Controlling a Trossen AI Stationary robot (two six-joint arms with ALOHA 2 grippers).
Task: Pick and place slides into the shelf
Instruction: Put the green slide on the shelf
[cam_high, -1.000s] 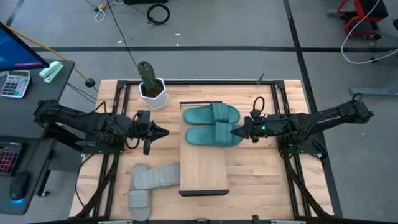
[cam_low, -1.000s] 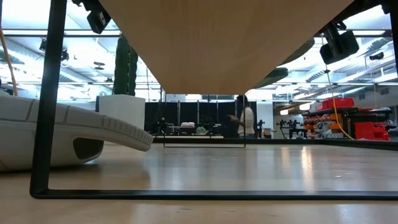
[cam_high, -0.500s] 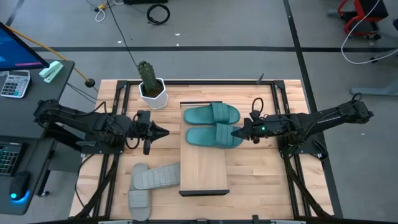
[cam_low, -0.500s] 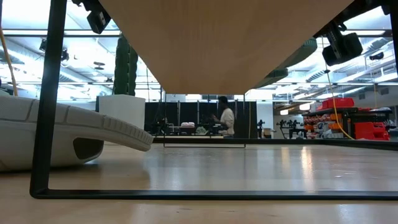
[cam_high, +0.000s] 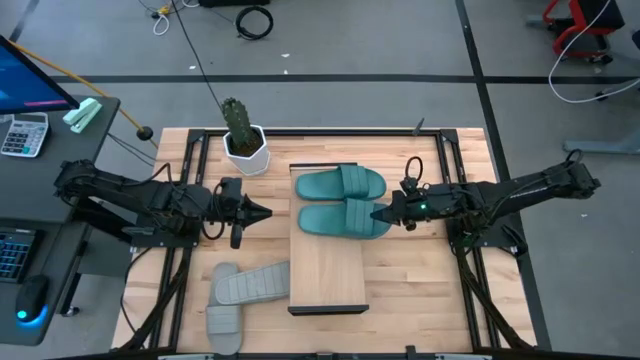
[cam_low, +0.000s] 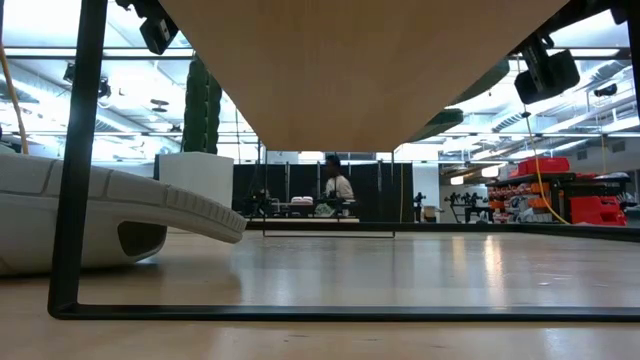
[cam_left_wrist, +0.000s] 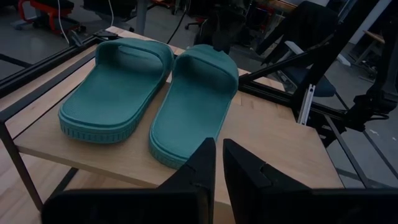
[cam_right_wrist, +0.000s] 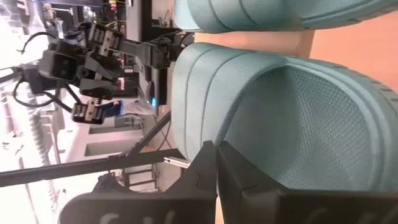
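While two teal slides (cam_high: 340, 201) occupy shelf (cam_high: 327, 275), grey slides (cam_high: 238, 296) tabletop.

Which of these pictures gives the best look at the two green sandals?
The left wrist view: both teal slides lie side by side on the shelf, seen whole. The high view shows them small from above. The right wrist view shows one strap close up. The low view shows only slivers past the shelf's underside.
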